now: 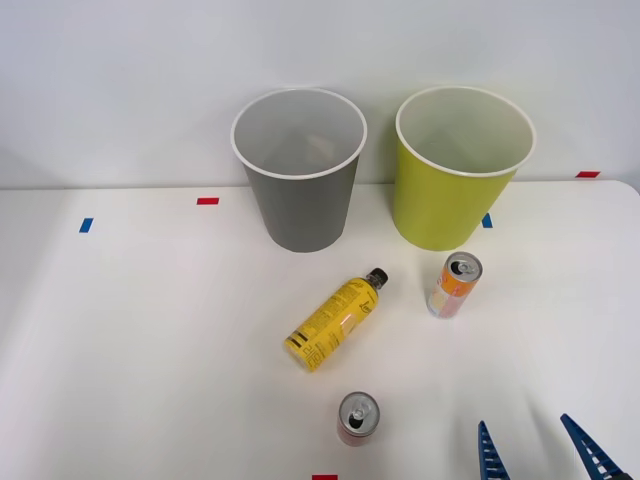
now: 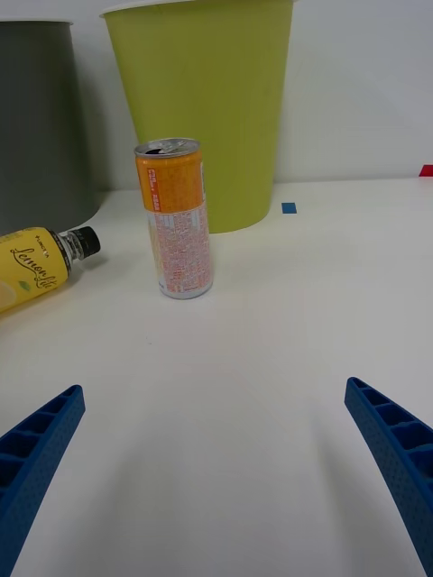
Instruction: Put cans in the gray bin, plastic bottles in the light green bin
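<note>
One yellow bottle [image 2: 32, 266] reads "Lemon", lying on the white worktop [image 1: 130, 330] beside the upright orange can [image 2: 178, 219]; the right gripper [image 2: 216, 478] is spread wide.

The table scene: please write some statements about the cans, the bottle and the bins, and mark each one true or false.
1. The yellow bottle lies on its side. True.
2. The orange can is inside the light green bin. False: it stands upright on the table in front of that bin.
3. The right gripper is open and holds nothing. True.
4. The red can lies on its side. False: it stands upright.
5. The gray bin stands to the left of the light green bin. True.
</note>
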